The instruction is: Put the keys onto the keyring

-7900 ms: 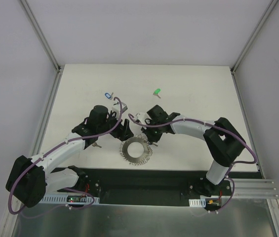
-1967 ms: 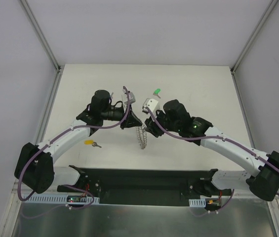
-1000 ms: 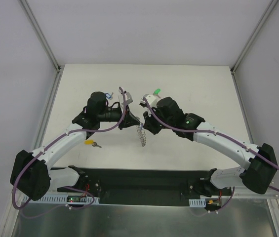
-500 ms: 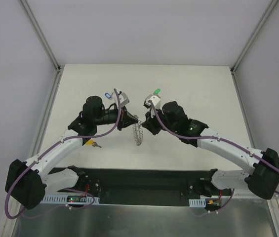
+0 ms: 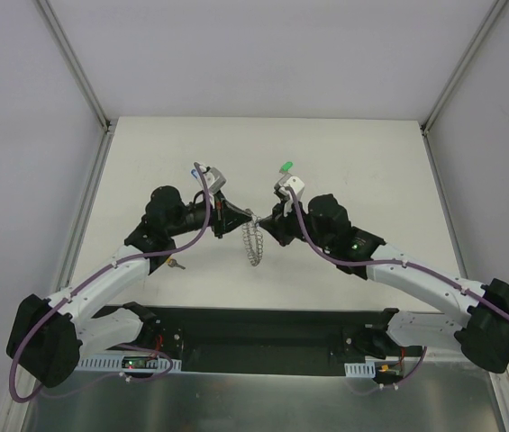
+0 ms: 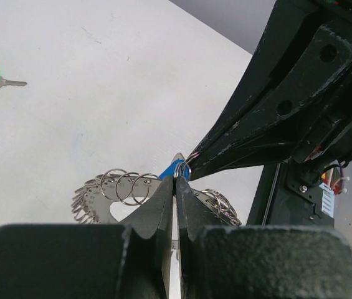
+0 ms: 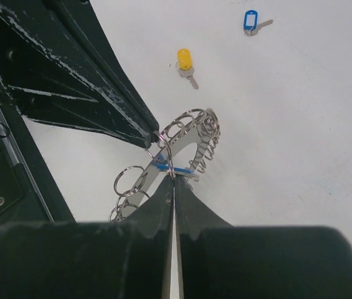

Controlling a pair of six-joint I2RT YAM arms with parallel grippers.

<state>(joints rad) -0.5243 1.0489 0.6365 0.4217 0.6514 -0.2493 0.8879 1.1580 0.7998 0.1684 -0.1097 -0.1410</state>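
The keyring [image 5: 253,243], a silver ring edged with wire loops, hangs on edge above the table between both grippers. My left gripper [image 5: 243,216] is shut on one wire loop at its top, as the left wrist view shows [image 6: 177,179]. My right gripper [image 5: 263,220] meets it from the right, shut [image 7: 173,179] on the solid-blue key [image 7: 179,170] at that same loop. The blue key [image 6: 169,169] peeks out just past my left fingertips. On the table lie a green key [image 5: 285,167], a yellow key [image 7: 185,60] and a blue-framed key [image 7: 249,20].
The white table [image 5: 353,153] is walled on three sides, with metal posts at the back corners. A black base plate [image 5: 263,326] runs along the near edge. The yellow key [image 5: 173,264] lies partly under my left forearm.
The right gripper has closed at the top of the keyring. Both wrists have risen and levelled, while the ring stays hanging between the fingertips.
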